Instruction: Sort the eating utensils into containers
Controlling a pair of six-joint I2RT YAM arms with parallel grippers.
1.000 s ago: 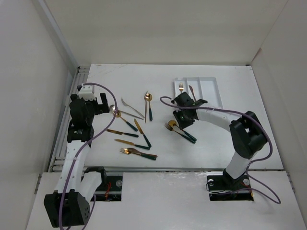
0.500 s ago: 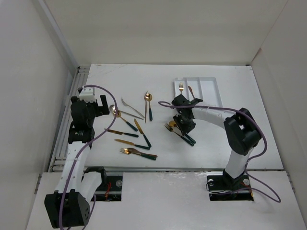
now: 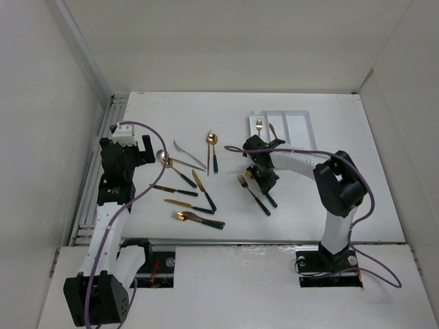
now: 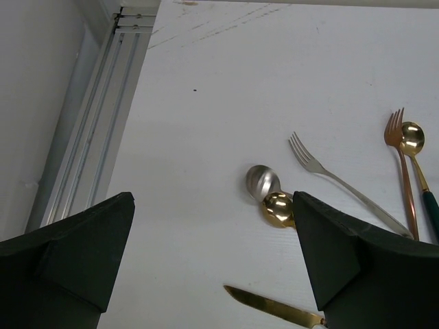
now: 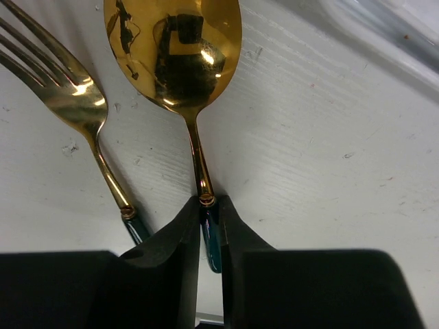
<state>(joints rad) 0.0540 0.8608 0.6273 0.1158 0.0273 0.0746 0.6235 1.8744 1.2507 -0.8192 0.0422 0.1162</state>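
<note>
My right gripper (image 3: pixel 264 177) (image 5: pixel 208 209) is shut on the dark green handle of a gold spoon (image 5: pixel 175 48), down at the table surface just below the white tray (image 3: pixel 302 118). A gold fork (image 5: pixel 65 92) with a dark handle lies beside it on the left; it also shows in the top view (image 3: pixel 252 194). The tray holds a gold fork (image 3: pixel 259 125) and a knife (image 3: pixel 273 130) in its left compartments. My left gripper (image 3: pixel 140 152) (image 4: pixel 212 205) is open and empty, above the table left of the loose utensils.
Loose utensils lie left of centre: a silver fork (image 3: pixel 188 155) (image 4: pixel 336 179), a gold spoon (image 3: pixel 212 147), a silver spoon (image 4: pixel 263 181) and a gold spoon (image 4: pixel 279 208) touching, knives (image 3: pixel 202 189) (image 4: pixel 274 306), and forks (image 3: pixel 199 219). A metal rail (image 4: pixel 89 157) runs along the table's left edge.
My right gripper came down over the spoon and fork pair and shut on the spoon's handle. The fork now lies uncovered beside it. The left arm has hardly moved.
</note>
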